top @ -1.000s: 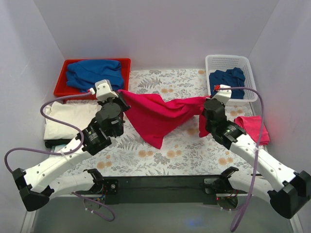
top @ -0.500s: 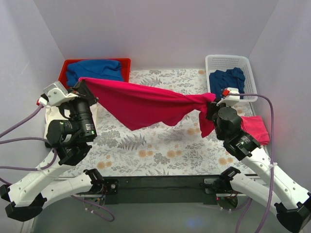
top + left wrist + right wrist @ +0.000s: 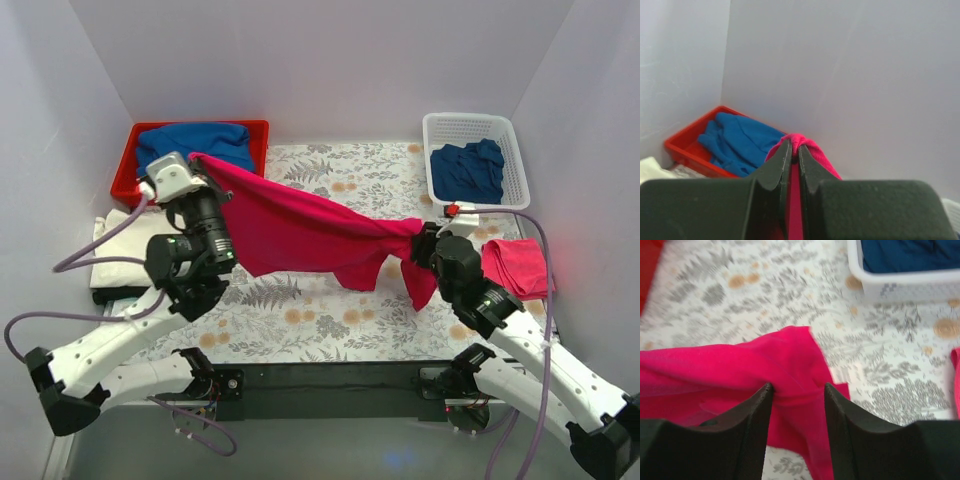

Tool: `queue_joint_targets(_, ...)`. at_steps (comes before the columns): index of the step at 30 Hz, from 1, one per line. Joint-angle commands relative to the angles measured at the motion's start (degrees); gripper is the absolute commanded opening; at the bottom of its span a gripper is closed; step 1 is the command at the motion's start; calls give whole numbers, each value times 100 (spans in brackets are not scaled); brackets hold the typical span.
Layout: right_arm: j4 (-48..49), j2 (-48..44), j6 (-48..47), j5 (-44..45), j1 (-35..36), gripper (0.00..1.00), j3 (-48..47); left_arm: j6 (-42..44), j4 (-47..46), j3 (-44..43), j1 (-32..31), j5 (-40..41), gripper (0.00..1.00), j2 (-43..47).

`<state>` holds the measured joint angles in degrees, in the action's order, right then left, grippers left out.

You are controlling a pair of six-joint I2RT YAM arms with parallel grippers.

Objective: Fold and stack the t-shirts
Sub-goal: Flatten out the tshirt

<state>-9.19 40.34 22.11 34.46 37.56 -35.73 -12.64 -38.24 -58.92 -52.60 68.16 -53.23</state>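
A crimson-pink t-shirt [image 3: 300, 225] hangs stretched in the air between both arms. My left gripper [image 3: 203, 163] is raised at the left, in front of the red tray, and is shut on one bunched corner of the shirt [image 3: 812, 150]; in the left wrist view its fingertips [image 3: 786, 150] pinch the cloth. At the right my right gripper [image 3: 420, 242] stands open. Its jaws are apart, with the other end of the shirt [image 3: 740, 370] lying bunched between them and a flap drooping toward the table.
A red tray [image 3: 122, 180] at the back left holds a blue shirt [image 3: 190, 145]. A white basket [image 3: 470, 122] at the back right holds a dark blue one [image 3: 465, 165]. A cream shirt [image 3: 125, 245] lies at the left, a pink one [image 3: 515, 265] at the right.
The right gripper has opened its jaws on the shirt's end. The left gripper swung out to the far left, then came back inward, still holding its corner. The shirt sags lower.
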Motion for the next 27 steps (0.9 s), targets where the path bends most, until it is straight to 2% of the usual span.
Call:
queue_joint_targets(1, -327, 229, 513, 341, -30, 52, 171, 1569, -2158, 214, 30, 171, 0, -451)
queue_joint_targets(3, -338, 141, 602, 552, -30, 59, 241, 1852, -2485, 196, 30, 128, 0, -469)
queue_joint_targets(5, -294, 115, 453, 606, -30, 68, 241, 1766, -2364, 109, 30, 66, 0, -451)
queue_joint_targets(8, -180, 359, 295, 597, -30, 70, 189, 1362, -1864, 56, 30, 31, 0, -372)
queue_joint_targets(11, 92, 842, 171, 177, -30, 70, 189, 896, -1363, 108, 30, 57, 0, -285)
queue_joint_targets(18, 866, 2056, -110, -1509, -30, 69, 250, 70, -423, 337, 30, 259, 0, -153)
queue_joint_targets(23, 1525, 2741, -382, -2170, 6, 64, 66, -589, 438, 416, 30, 364, 0, -21)
queue_joint_targets(27, 1727, 3146, -523, -2548, 146, 61, -346, -932, 774, 433, 30, 479, 0, 67)
